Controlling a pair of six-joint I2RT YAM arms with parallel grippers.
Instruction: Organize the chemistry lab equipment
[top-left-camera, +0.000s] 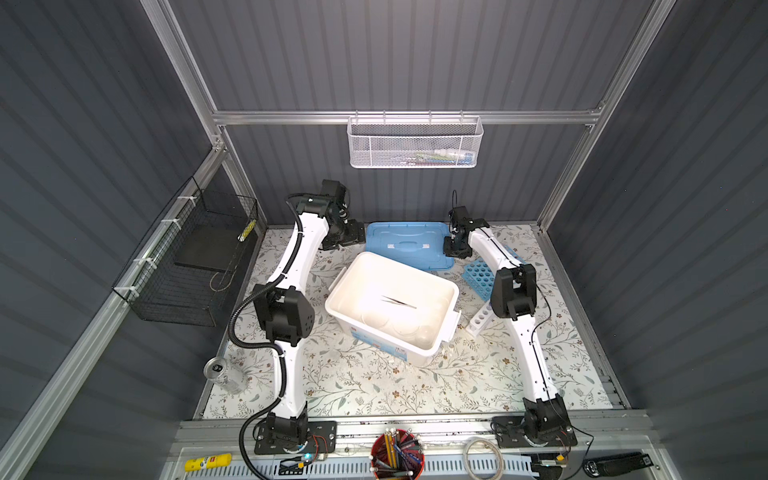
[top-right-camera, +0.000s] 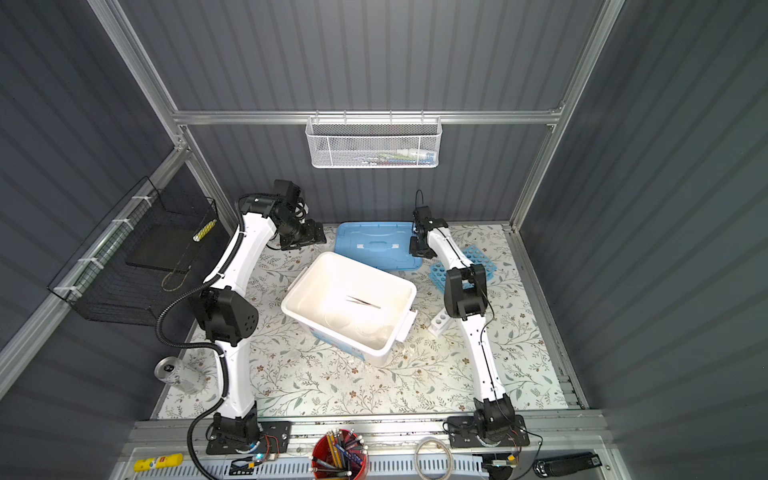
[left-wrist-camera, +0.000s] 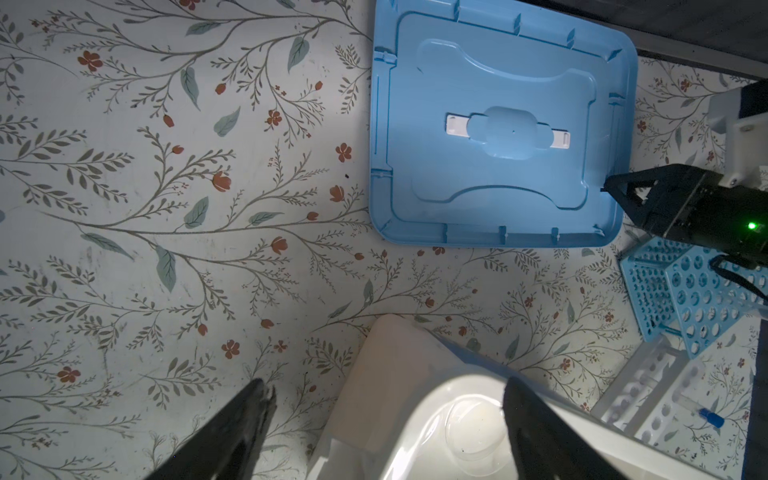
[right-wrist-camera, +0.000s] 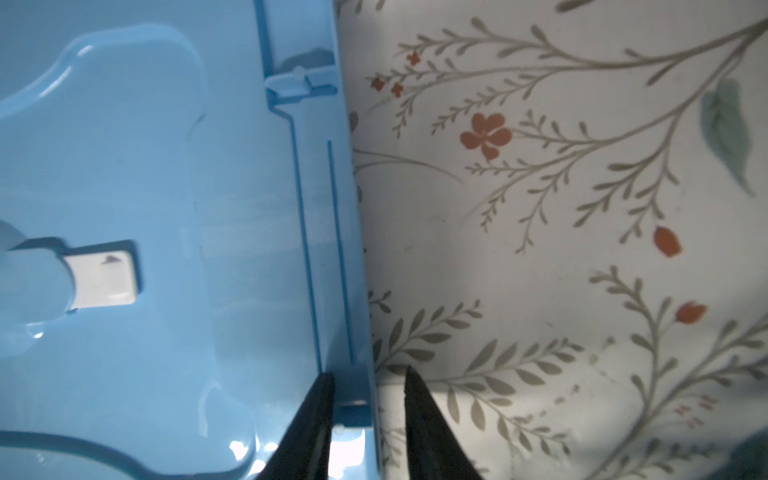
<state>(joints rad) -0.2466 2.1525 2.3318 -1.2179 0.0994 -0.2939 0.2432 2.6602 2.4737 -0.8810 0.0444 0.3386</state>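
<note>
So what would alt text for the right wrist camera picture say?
The right claw straddles the rim of a blue lid, its dark fingers not quite closed on it. The lid lies on a floral tabletop.

Both arms were white tube links w/ chunky black joint housings. Left arm (top-left-camera: 291, 374) carried a thick black corrugated conduit (top-left-camera: 235, 322), strapped on w/ white ties (top-left-camera: 281, 356). Its elbow housing (top-left-camera: 286, 316) had a cluster of small holes. Right arm (top-left-camera: 534, 361) had only a thin black cable (top-left-camera: 549, 309) looping off it. Each arm sat on a flat black base plate (top-left-camera: 325, 432) w/ screws. Jaws were matte black, tapering to narrow tips. Right wrist unit (left-wrist-camera: 706, 212) was black w/ a green LED (left-wrist-camera: 751, 226), w/ a white bracket (left-wrist-camera: 744, 137) next to it.
</note>
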